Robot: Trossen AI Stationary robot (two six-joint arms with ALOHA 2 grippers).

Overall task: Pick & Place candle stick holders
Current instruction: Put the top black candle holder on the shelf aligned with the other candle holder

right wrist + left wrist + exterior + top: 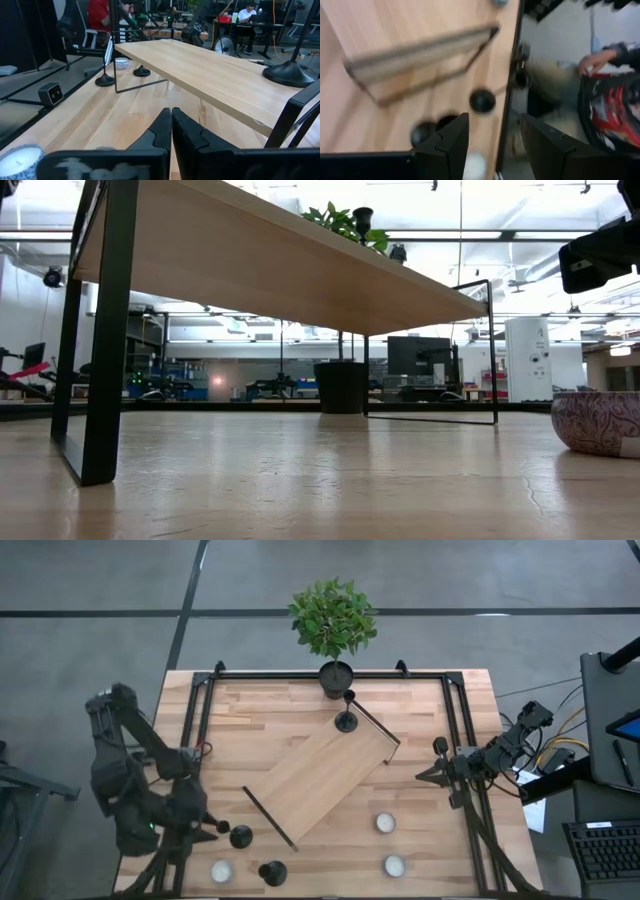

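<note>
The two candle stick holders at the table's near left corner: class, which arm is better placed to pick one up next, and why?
Left. The left gripper, fingers part open, moves high above the table near the nearer candle stick holder, with the second holder close by. The right gripper, shut, waits across the table at its right edge.

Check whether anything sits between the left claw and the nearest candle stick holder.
Nothing visible does. The left claw, fingers part open, moves well above the nearest candle stick holder near the table's front left edge. The white candle lies off to one side.
</note>
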